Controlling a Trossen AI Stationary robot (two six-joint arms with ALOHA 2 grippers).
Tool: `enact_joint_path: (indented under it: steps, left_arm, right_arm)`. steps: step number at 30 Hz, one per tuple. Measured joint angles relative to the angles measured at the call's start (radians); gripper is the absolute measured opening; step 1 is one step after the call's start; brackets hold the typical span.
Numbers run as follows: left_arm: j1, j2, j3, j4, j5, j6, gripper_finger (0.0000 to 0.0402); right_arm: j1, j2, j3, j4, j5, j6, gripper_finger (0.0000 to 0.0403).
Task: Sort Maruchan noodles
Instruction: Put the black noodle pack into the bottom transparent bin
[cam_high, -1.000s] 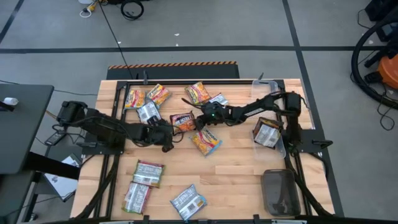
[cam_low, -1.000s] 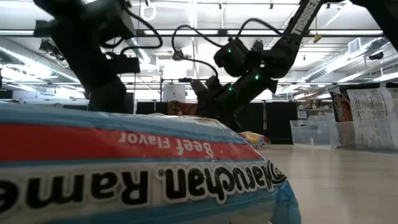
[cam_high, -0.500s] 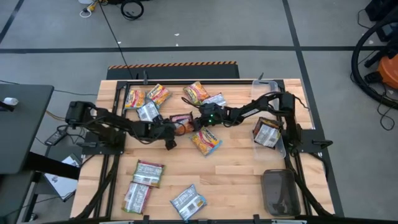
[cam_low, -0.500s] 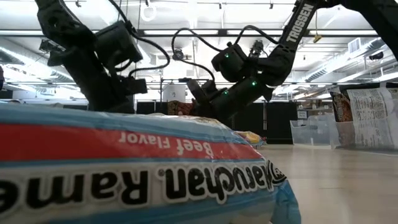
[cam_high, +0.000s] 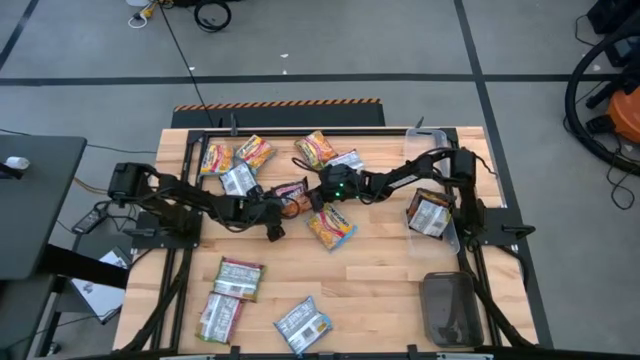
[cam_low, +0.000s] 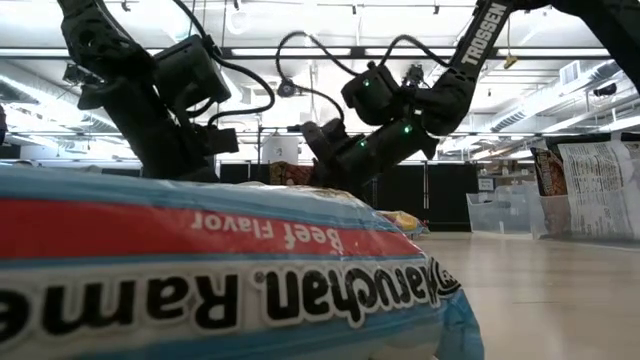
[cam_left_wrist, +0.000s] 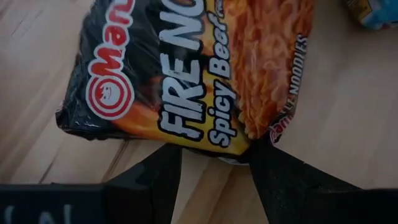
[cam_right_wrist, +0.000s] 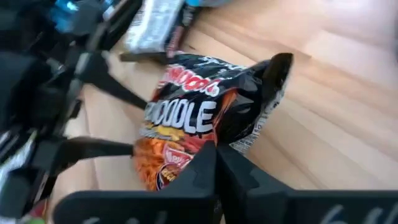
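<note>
Right now the right gripper (cam_right_wrist: 216, 163) has its jaws clenched on the edge of a black shiny flat packet of spicy beef noodles (cam_right_wrist: 205, 127), pinching the wrapper's rim near the middle of the wooden table (cam_high: 390, 270). Facing it, the left gripper (cam_left_wrist: 214, 163) has its jaws spread, one finger either side of the same packet's opposite edge, not clamped. In the high view the black packet (cam_high: 292, 194) lies between the two arms' tips, just behind an orange-yellow packet (cam_high: 331, 228).

Further out: more packets sit at the table's far side, orange-yellow ones (cam_high: 317, 149) and a silver one (cam_high: 238, 179); silver-green ones (cam_high: 238, 278) and a pale blue one (cam_high: 303, 323) lie at the near edge. A clear plastic tray (cam_high: 455, 240) on the right side holds more than one packet (cam_high: 428, 214); a dark tray (cam_high: 449, 308) sits nearer.

Step in hand, judged: picking the black packet for sorting, grasp just made by the right arm. Next move likely calls for lifting it clear without snagging the left fingers, so the left arm should hold wide or back away, then carrying it to its group's spot. Which spot, cannot tell.
</note>
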Motion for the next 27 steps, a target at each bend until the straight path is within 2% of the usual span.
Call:
enact_joint_path:
  steps: [3,9,11,13,19,22,27]
  left_arm:
    - [-0.019,-0.058,-0.002,-0.049,0.032,-0.014,0.0192]
    - [-0.092,-0.266,-0.002,-0.233,0.048,-0.092,0.0192]
    - [-0.124,-0.329,-0.002,-0.239,0.043,-0.109,0.0192]
    - [-0.16,-0.377,-0.002,-0.21,0.035,-0.108,0.0192]
    - [-0.253,-0.412,-0.001,0.057,0.016,0.021,0.0192]
    - [-0.279,-0.413,-0.001,0.155,0.015,0.084,0.0192]
    - [-0.279,-0.413,-0.001,0.186,-0.015,0.112,0.0192]
  right_arm:
    - [0.016,-0.067,0.0,-0.075,0.002,-0.098,0.001]
    - [0.057,-0.29,0.0,-0.327,0.12,-0.352,0.0006]
    - [0.079,-0.373,0.0,-0.437,0.14,-0.427,0.0006]
    - [0.109,-0.461,0.0,-0.561,0.164,-0.472,0.0005]
    - [0.247,-0.718,0.0,-0.878,0.255,-0.554,0.0004]
    - [0.31,-0.833,0.0,-1.003,0.254,-0.547,0.0004]
    - [0.395,-1.01,0.004,-1.161,0.187,-0.433,0.0004]
